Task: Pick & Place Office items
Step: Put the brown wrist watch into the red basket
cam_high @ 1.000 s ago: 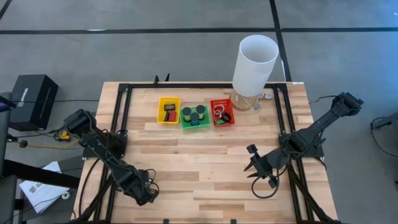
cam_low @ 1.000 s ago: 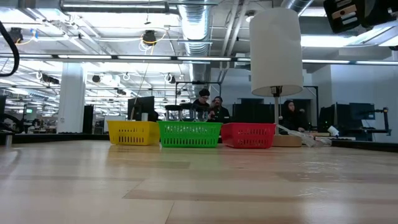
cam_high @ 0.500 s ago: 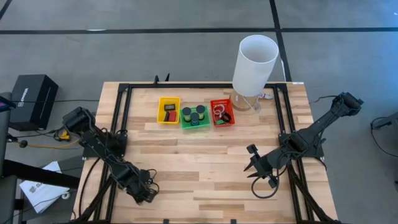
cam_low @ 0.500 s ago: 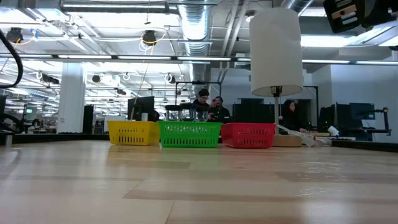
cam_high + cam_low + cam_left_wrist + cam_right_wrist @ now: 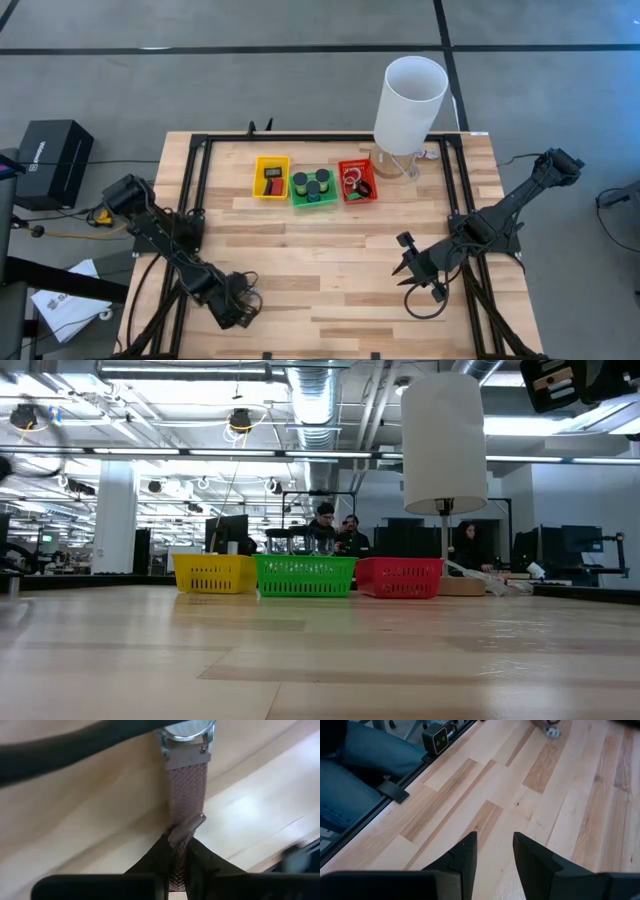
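The left gripper (image 5: 176, 865), low at the near left corner of the wooden table (image 5: 330, 270), is clamped on the brown woven strap of a wristwatch (image 5: 186, 790), its two dark fingers (image 5: 150, 862) pressed tight against either side of the band; the strap runs away from the fingers to a metal-rimmed watch case at the far end, partly cut off from sight, with the pale table boards behind it. From above, that gripper (image 5: 237, 303) sits at the end of the left arm, which stretches in from the table's left edge. The right gripper (image 5: 492, 852) hangs over bare boards on the near right of the table, its fingers parted with a clear gap and nothing between them; in the overhead view it (image 5: 415, 272) points toward the table's middle. Well apart from both, along the far edge, three small trays stand side by side: the yellow tray (image 5: 271, 177) on the left holding black and red rectangles (image 5: 272, 180), the green tray (image 5: 314, 188) in the middle holding dark round cylinders (image 5: 312, 181), and the red tray (image 5: 358, 181) on the right holding thin rings (image 5: 351, 178). A tall white cylinder (image 5: 410, 104) stands just right of the red tray. Beyond the table, people (image 5: 335, 528) sit at desks.
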